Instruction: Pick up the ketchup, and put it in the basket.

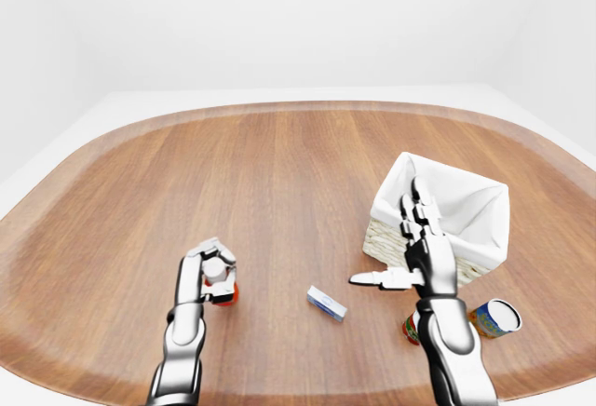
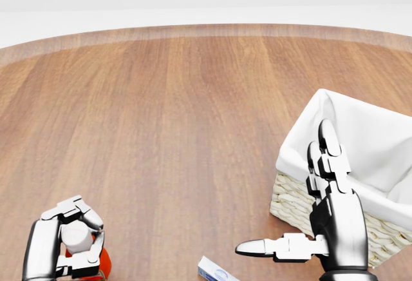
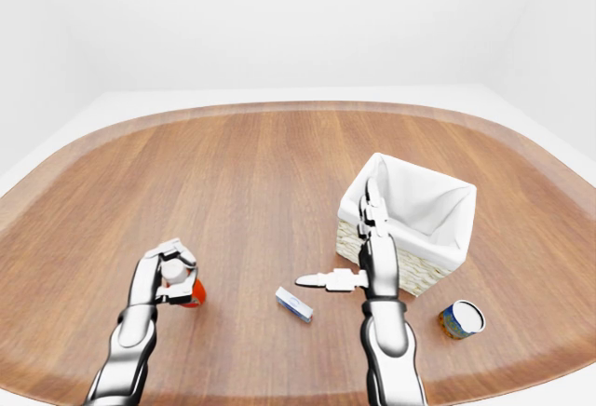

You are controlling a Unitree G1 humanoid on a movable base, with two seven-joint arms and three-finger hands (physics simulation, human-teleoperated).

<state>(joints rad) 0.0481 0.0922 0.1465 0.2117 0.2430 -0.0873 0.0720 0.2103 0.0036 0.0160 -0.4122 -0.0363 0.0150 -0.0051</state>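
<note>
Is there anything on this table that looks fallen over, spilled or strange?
Only one thing: the blue-and-yellow tin can lies on its side in front of the white-lined wicker basket. Nothing is spilled. The red ketchup bottle stands upright in the left hand.

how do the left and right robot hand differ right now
The left robot hand has its fingers closed round the ketchup; the right robot hand is open and holds nothing. The left sits far from the basket; the right stands beside it, fingers up, thumb out sideways. Both are silver and black.
</note>
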